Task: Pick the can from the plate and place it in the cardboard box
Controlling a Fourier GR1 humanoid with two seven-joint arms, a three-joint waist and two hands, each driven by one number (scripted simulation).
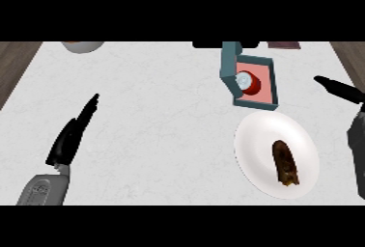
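Here, from the head view, the can [249,81] sits inside the cardboard box [265,98] at the far right of the counter [157,120], just beyond the white plate [251,140], which carries a brown piece of food [285,163]. The right hand [342,89] shows at the right edge near the box, fingers straight, holding nothing. The left hand [71,135] rests at the lower left, well apart, released.

Black left robot hand [70,137] and right robot hand [341,89] on grey forearms [43,190]
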